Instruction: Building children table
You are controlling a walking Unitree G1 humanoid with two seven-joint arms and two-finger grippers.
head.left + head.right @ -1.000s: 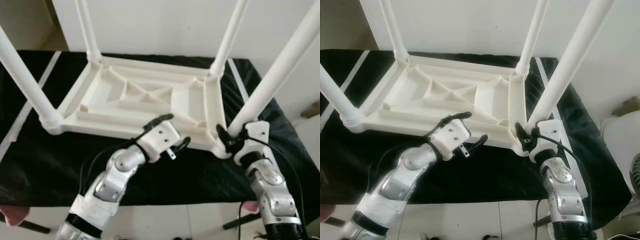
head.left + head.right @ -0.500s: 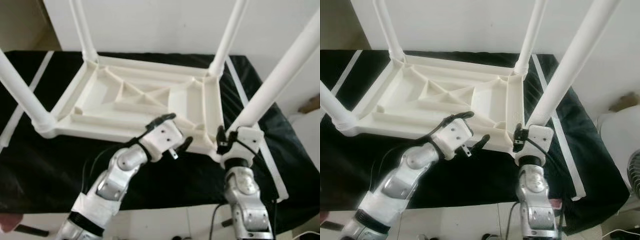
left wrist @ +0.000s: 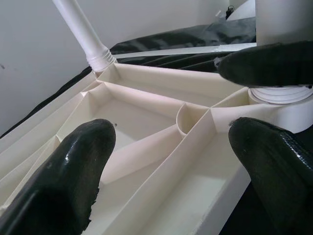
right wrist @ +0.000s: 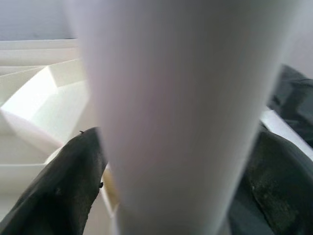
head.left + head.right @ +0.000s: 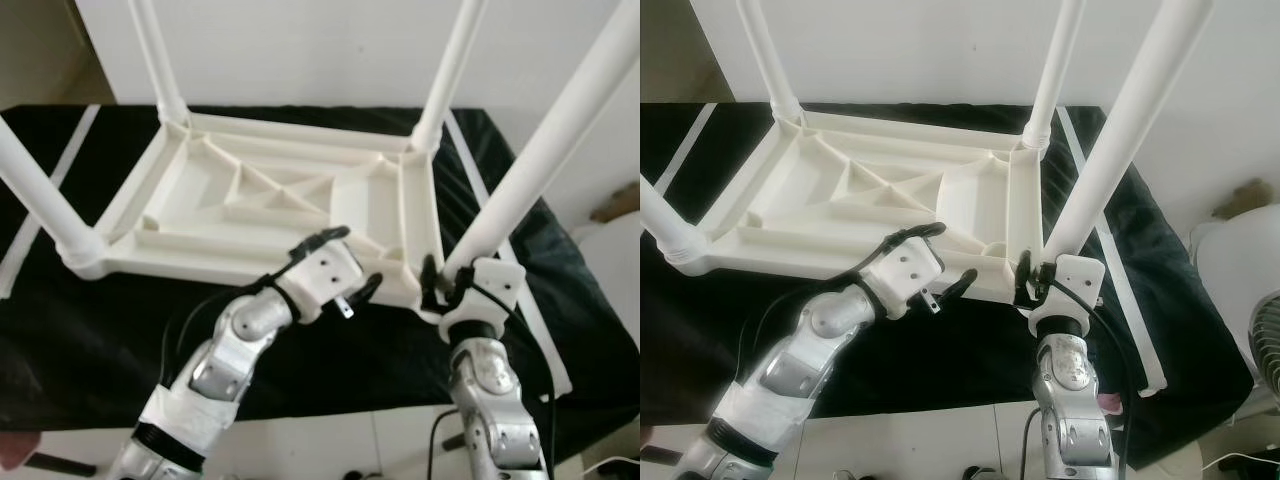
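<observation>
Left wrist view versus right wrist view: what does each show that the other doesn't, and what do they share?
Left wrist view: the tabletop's ribbed underside, a far leg in its corner socket, and the left hand open over the near rim. Right wrist view: the right hand closed around the near-right leg, close up. Shared: the upturned white table and black cloth.

1. Three table legs (image 5: 530,170) run off the top edge.
2. Close to the right wrist camera, the gripped leg is a blur.
3. A pale object (image 5: 618,200) is cut off at the right edge.
</observation>
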